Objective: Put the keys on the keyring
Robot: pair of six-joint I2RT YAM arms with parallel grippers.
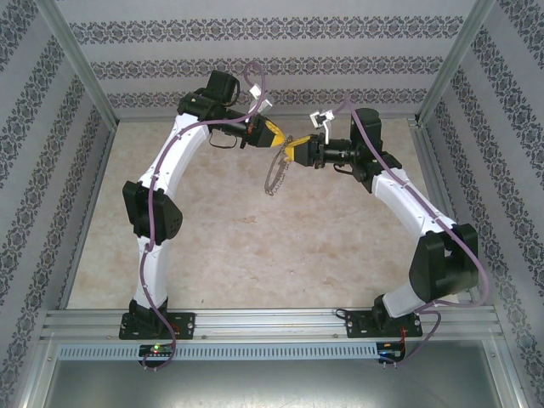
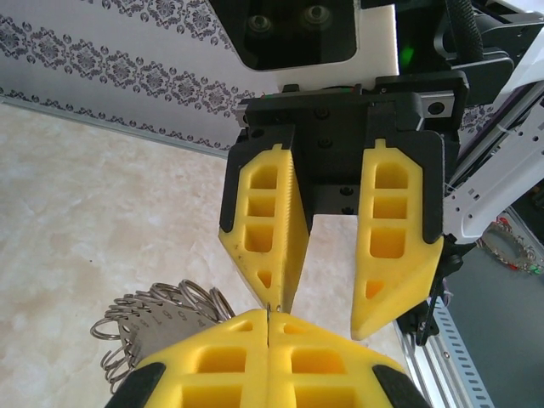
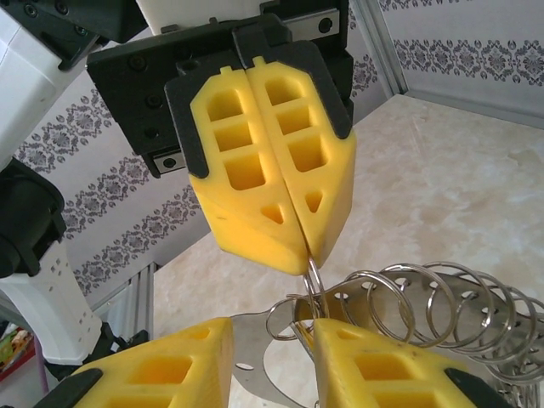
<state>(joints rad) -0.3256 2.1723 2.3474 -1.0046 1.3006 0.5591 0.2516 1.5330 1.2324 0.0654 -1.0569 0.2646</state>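
1. While looking down from above, found the left arm (image 1: 166,161) and the right arm (image 1: 404,208) bent inward, meeting tip to tip over the far middle of the worktop (image 1: 255,246) and raised off its surface.
2. Saw the left fingers (image 3: 246,170) pressed flat together with no gap, pinching one thin wire loop at their very tips.
3. Traced that loop to the keyring (image 2: 161,321), which hung just below the meeting point, clear of the worktop, carried by the loop in the left fingers.
4. Read the keyring's long axis in the overhead view as running down the picture toward the arm bases, leaning slightly left, with the hoop tilted and showing as an open grey oval.
5. Noted the rim fringed with many small wire loops fanned side by side. Found them right of the pinch in the right wrist view, and low on the left behind the shut fingers in the left wrist view.
6. Saw the right fingers (image 2: 259,229) parted to a moderate gap, facing the left fingers head-on, with open space between the two pads and nothing clamped.
7. Saw a flat silvery part of the keyring passing low between the right fingertips in the right wrist view. Could not tell whether it touched either pad.
8. Saw the tip of one right finger sitting right at the seam of the left fingers, beside the pinched wire.
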